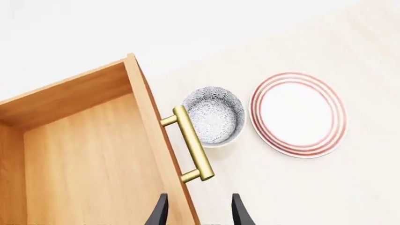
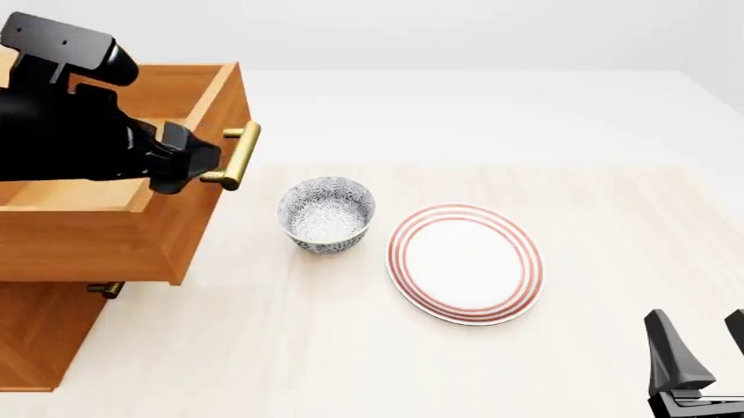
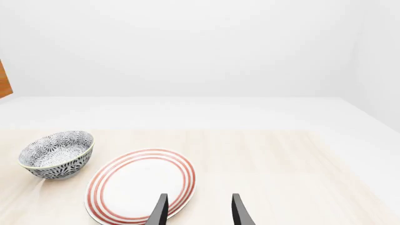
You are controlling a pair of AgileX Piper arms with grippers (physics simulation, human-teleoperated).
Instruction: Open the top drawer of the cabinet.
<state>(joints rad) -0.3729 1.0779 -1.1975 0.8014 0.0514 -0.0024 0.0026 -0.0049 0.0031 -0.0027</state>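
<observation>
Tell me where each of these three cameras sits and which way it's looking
Front: above and behind the arms, facing the cabinet, bowl and plate; left arm and right gripper show.
Left wrist: looks down into the open top drawer past its brass handle; own fingertips show.
Right wrist: low, facing forward over the table; fingertips show.
All share bowl and plate.

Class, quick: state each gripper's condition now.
Left gripper: open, holding nothing, near the top drawer.
Right gripper: open, empty.

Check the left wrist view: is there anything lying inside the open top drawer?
No, the top drawer shows only bare wood inside, as far as that view reaches.
</observation>
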